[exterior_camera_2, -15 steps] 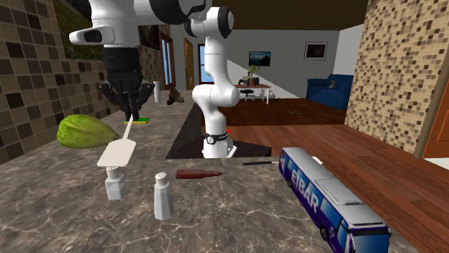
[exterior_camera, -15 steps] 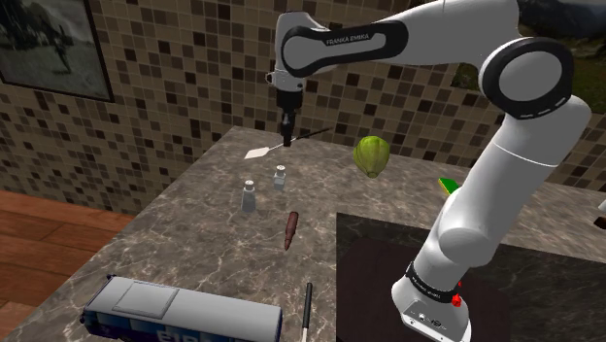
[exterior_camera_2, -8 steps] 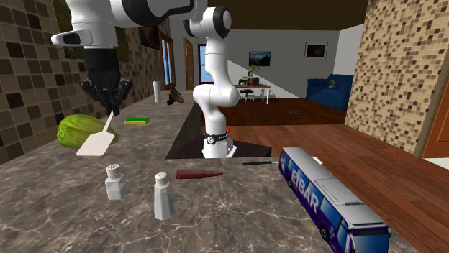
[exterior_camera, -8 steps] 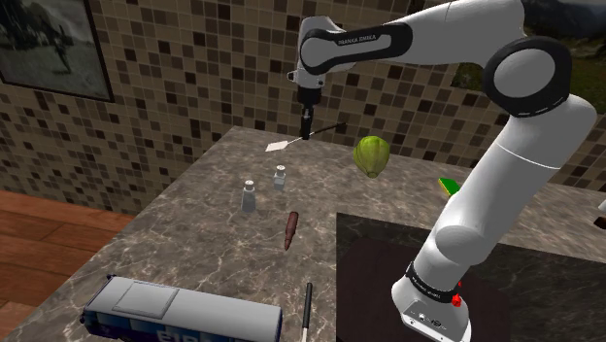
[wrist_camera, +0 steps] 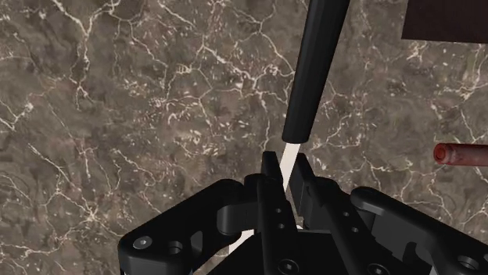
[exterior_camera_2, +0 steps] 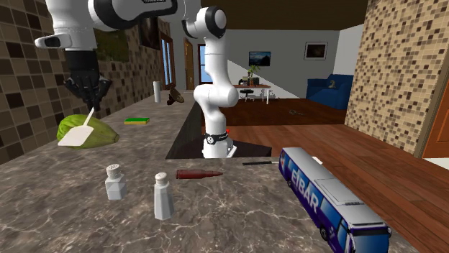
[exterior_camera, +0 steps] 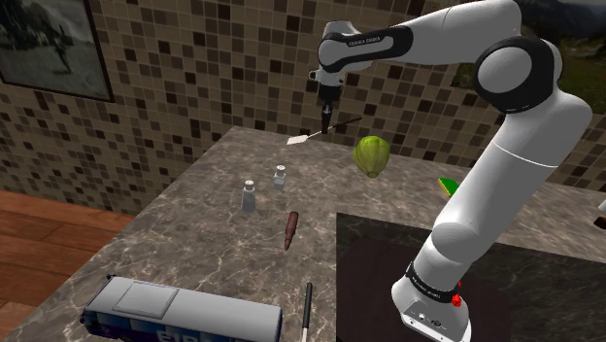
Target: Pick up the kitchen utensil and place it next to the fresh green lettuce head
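Note:
The utensil is a spatula [exterior_camera: 298,141] with a white blade and a black handle [wrist_camera: 317,70]. My gripper [exterior_camera: 327,127] is shut on its thin white neck and holds it in the air above the marble counter [exterior_camera: 194,228], near the tiled wall. A green lettuce head [exterior_camera: 372,155] lies on the counter just to the shoulder view's right of the gripper. In the second exterior view the white blade [exterior_camera_2: 74,136] hangs in front of the lettuce [exterior_camera_2: 101,134], under the gripper [exterior_camera_2: 88,108]. From the wrist, the fingers [wrist_camera: 271,168] clasp the neck with the handle sticking out ahead.
Two shakers [exterior_camera: 250,195] [exterior_camera: 280,177] stand mid-counter, with a brown cartridge-shaped object [exterior_camera: 290,230] nearer the stand. A toy bus [exterior_camera: 175,311] and a black stick [exterior_camera: 308,311] lie at the front edge. A green-yellow sponge [exterior_camera: 447,187] sits past the lettuce, beside a dark cooktop [exterior_camera: 379,262].
The gripper has carried the spatula toward the shoulder view's right, away from above the shakers and closer to the lettuce. Nothing else has moved.

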{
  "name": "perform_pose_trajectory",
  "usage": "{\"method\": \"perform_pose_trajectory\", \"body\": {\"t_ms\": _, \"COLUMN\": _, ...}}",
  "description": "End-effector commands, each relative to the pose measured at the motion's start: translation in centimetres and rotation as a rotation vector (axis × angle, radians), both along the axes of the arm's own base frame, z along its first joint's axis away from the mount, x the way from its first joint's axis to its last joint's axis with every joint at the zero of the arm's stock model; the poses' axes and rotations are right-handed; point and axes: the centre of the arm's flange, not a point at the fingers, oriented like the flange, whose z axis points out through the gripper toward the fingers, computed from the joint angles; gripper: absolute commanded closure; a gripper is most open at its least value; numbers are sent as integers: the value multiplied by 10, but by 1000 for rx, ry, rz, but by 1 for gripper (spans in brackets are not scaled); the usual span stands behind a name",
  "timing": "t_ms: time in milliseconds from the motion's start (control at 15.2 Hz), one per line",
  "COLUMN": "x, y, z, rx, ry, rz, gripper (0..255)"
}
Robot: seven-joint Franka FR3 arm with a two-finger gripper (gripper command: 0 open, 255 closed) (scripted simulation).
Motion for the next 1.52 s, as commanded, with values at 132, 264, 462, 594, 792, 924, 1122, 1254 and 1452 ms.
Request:
{"method": "perform_pose_trajectory", "body": {"t_ms": 132, "x": -1, "y": -43, "z": -4, "rx": 0, "ry": 0, "rz": 2, "gripper": 255}}
{"method": "perform_pose_trajectory", "body": {"t_ms": 264, "x": -1, "y": -43, "z": -15, "rx": 0, "ry": 0, "rz": 2, "gripper": 255}}
{"method": "perform_pose_trajectory", "body": {"t_ms": 462, "x": -1, "y": -43, "z": -31, "rx": 0, "ry": 0, "rz": 2, "gripper": 255}}
{"method": "perform_pose_trajectory", "body": {"t_ms": 594, "x": -1, "y": -43, "z": -41, "rx": 0, "ry": 0, "rz": 2, "gripper": 255}}
{"method": "perform_pose_trajectory", "body": {"t_ms": 792, "x": -1, "y": -43, "z": -57, "rx": 0, "ry": 0, "rz": 2, "gripper": 255}}
{"method": "perform_pose_trajectory", "body": {"t_ms": 924, "x": -1, "y": -43, "z": -68, "rx": 0, "ry": 0, "rz": 2, "gripper": 255}}
{"method": "perform_pose_trajectory", "body": {"t_ms": 1122, "x": -1, "y": -43, "z": -84, "rx": 0, "ry": 0, "rz": 2, "gripper": 255}}
{"method": "perform_pose_trajectory", "body": {"t_ms": 1254, "x": -1, "y": -43, "z": -94, "rx": 0, "ry": 0, "rz": 2, "gripper": 255}}
{"method": "perform_pose_trajectory", "body": {"t_ms": 1452, "x": -1, "y": -43, "z": -110, "rx": 0, "ry": 0, "rz": 2, "gripper": 255}}
